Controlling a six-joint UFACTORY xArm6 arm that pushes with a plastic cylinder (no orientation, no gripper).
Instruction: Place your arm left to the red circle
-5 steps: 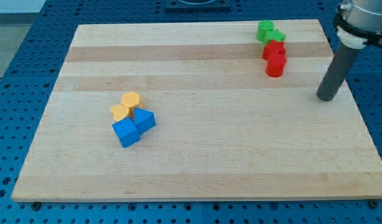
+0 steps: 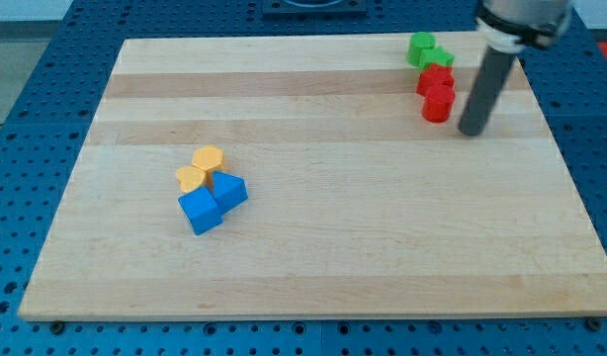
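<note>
Wooden board [image 2: 313, 247] on blue pegboard [image 2: 27, 99]

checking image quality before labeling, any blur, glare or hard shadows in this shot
Camera view: evenly lit, only soft shadows under the blocks; no glare on the wooden board; the rod above my tip looks slightly soft, while the red blocks beside it stay sharp.

A pale wooden board [image 2: 313, 247], banded with lighter and darker planks, is lying across a blue perforated bench surface [image 2: 27, 119] whose rows of small holes are showing along the view's left, right and bottom edges. At the view's top, a strip of the blue surface [image 2: 116, 18] is running behind the board, with a dark fixture [image 2: 311, 8] sitting at the top centre. Soft, even light is falling across the wood, casting only faint shadows.
</note>
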